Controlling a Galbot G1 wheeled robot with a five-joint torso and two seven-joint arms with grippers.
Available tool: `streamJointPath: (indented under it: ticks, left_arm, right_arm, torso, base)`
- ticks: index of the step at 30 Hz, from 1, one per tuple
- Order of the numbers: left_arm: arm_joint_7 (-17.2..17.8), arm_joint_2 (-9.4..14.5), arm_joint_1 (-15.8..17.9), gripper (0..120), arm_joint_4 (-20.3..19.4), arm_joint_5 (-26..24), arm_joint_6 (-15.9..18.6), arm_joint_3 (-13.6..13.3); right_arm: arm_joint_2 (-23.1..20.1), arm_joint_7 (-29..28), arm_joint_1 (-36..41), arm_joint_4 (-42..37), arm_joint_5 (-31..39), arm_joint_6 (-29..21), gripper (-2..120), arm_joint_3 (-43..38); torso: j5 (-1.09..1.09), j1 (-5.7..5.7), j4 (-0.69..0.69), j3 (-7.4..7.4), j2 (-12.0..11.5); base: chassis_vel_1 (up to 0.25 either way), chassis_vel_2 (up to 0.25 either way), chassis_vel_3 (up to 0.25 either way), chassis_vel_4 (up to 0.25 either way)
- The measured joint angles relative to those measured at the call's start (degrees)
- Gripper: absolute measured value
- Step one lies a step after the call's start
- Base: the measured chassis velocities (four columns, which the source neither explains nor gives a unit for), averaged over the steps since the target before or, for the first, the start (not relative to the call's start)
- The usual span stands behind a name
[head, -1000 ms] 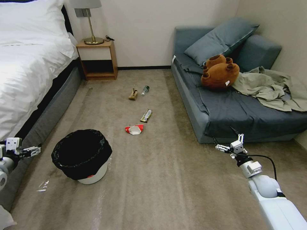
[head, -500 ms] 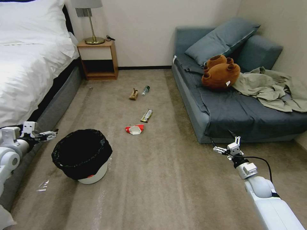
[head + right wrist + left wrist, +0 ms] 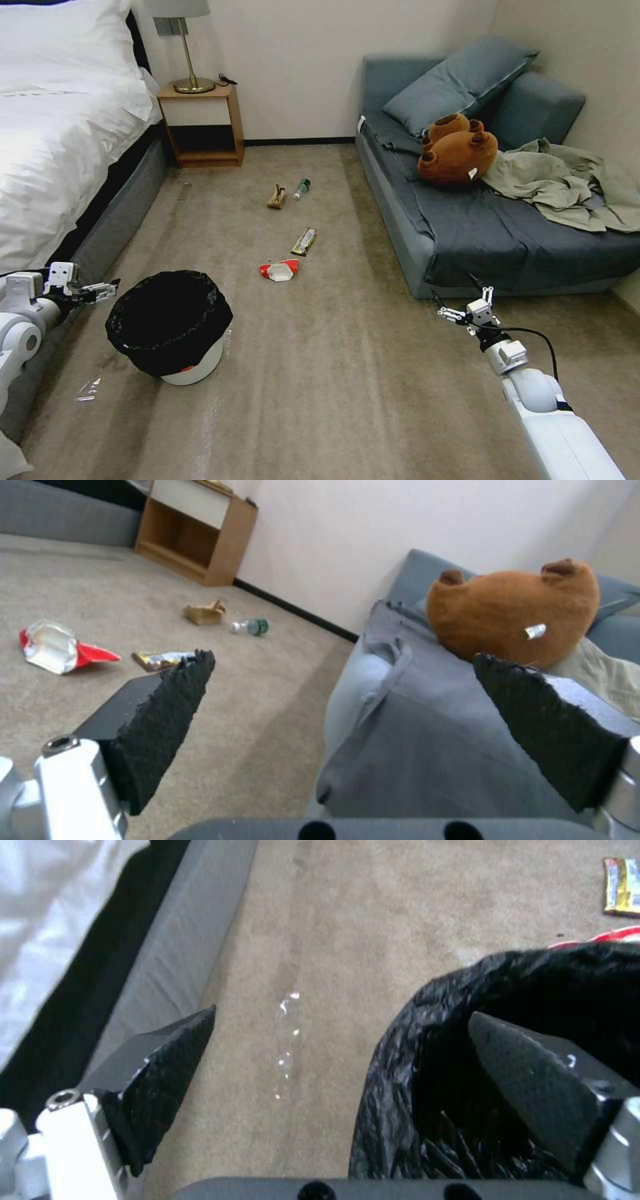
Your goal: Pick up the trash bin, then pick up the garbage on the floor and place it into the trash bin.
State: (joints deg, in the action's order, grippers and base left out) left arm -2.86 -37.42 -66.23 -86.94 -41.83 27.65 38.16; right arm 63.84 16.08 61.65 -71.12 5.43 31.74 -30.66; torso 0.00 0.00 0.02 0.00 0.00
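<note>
Since a second ago the left gripper (image 3: 107, 288) has swung in from the bed's edge and now hangs just beside the trash bin (image 3: 170, 323), at the rim on the bed side. Its fingers are spread wide with nothing between them; in its wrist view one finger hangs over the black bag's mouth (image 3: 507, 1040) and the other over bare carpet (image 3: 313, 940), so the rim sits between them without being touched. The bin stands upright on the floor, its bag folded over the white wall.

Beyond the bin from that gripper lies the red-and-white wrapper (image 3: 279, 270), then the gold snack-bar wrapper (image 3: 304, 241), and farther still the tan paper scrap (image 3: 277, 196) with the green-capped bottle (image 3: 303, 187) just beside it.

Well apart from all this, the right gripper (image 3: 460, 303) has eased left and down a little and hovers low near the sofa's front edge (image 3: 427, 260), also wide open and holding nothing. The brown plush bear (image 3: 457, 152) sits on the sofa ahead of it.
</note>
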Motion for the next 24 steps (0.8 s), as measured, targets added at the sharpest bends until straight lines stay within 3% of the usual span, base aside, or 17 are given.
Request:
streamJointPath:
  ticks: [4, 7, 11, 21, 24]
  left_arm:
    - [0.0, -2.7, 3.4, 99, 3.2, 1.1, 0.0, -4.1]
    - [0.0, -3.6, 4.3, 99, 4.0, 1.5, -0.1, -5.1]
    - [0.1, -6.5, 7.4, 99, 7.2, 3.5, -0.3, -8.1]
    - [-1.1, -7.3, 10.0, 99, 13.2, 6.5, -1.4, -9.6]
    - [-1.5, -9.2, 11.9, 100, 15.8, 7.8, -1.8, -10.9]
  right_arm:
    - [0.7, 0.1, 0.1, 0.3, -0.4, 0.4, 100, 0.0]
    - [0.9, 0.1, 0.3, 0.3, -0.5, 0.4, 100, 0.0]
    - [1.1, 0.1, 0.6, 0.7, -1.0, 0.9, 100, -0.2]
    - [0.7, 0.1, 0.6, 1.7, -1.7, 1.5, 100, -0.3]
    - [0.9, 0.0, 0.5, 1.3, -1.7, 1.5, 100, 0.3]
  torso:
    - [-0.01, 0.00, -0.01, 0.00, 0.0]
    - [-0.02, 0.00, -0.02, 0.00, 0.0]
    - [-0.01, 0.00, -0.02, 0.00, 0.0]
    - [0.01, 0.00, -0.01, 0.00, 0.0]
    - [-0.01, 0.00, -0.01, 0.00, 0.0]
  base:
    - [0.000, 0.000, 0.000, 0.000]
    - [0.000, 0.000, 0.000, 0.000]
    - [0.000, 0.000, 0.000, 0.000]
    - [0.000, 0.000, 0.000, 0.000]
    - [0.000, 0.000, 0.000, 0.000]
